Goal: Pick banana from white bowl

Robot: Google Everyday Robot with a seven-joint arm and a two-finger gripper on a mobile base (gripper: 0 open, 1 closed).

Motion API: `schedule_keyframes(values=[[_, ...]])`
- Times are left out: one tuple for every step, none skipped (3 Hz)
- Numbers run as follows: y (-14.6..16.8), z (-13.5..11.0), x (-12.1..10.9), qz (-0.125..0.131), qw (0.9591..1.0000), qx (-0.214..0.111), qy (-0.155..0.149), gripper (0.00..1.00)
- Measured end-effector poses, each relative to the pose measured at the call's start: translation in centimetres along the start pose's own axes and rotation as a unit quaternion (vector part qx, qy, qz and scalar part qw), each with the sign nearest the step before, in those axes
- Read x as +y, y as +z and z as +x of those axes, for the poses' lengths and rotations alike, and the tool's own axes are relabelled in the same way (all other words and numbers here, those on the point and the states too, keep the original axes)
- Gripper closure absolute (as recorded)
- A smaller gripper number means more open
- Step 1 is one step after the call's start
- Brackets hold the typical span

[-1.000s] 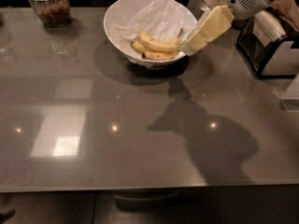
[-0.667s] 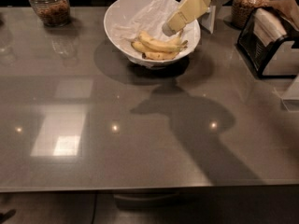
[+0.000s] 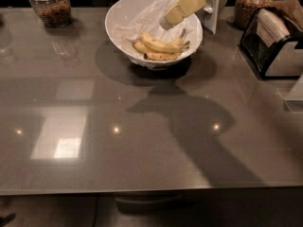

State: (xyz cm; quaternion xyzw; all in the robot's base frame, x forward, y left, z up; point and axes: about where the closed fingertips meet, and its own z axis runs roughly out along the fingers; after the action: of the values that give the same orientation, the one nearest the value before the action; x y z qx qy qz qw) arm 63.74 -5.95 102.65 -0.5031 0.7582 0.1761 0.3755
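A large glossy white bowl [image 3: 124,17] stands on the grey table at the back middle. A bunch of yellow bananas [image 3: 160,46] lies in its lower right part. My gripper [image 3: 176,12], cream-coloured, reaches in from the top right and hangs over the bowl's right side, just above and behind the bananas, its tip pointing down-left. It holds nothing that I can see.
A glass jar with brown contents [image 3: 50,4] stands at the back left. Two more jars [image 3: 251,4] stand at the back. A black napkin holder [image 3: 275,44] stands at the right. The grey tabletop [image 3: 142,141] stretches to the front edge.
My gripper has moved from the bowl's right edge leftward and up, and is now over the bowl's inside. The bananas have not moved.
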Motion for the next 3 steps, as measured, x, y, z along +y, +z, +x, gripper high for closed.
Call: schedule_keyframes(values=[[3.1, -0.7, -1.4, 0.014, 0.9996, -0.023, -0.009, 0.0], [7.6, -2.2, -3.7, 0.031, 0.9983, -0.047, -0.017, 0.0], [11.2, -2.4, -5.5, 0.043, 0.998, -0.044, -0.013, 0.19]])
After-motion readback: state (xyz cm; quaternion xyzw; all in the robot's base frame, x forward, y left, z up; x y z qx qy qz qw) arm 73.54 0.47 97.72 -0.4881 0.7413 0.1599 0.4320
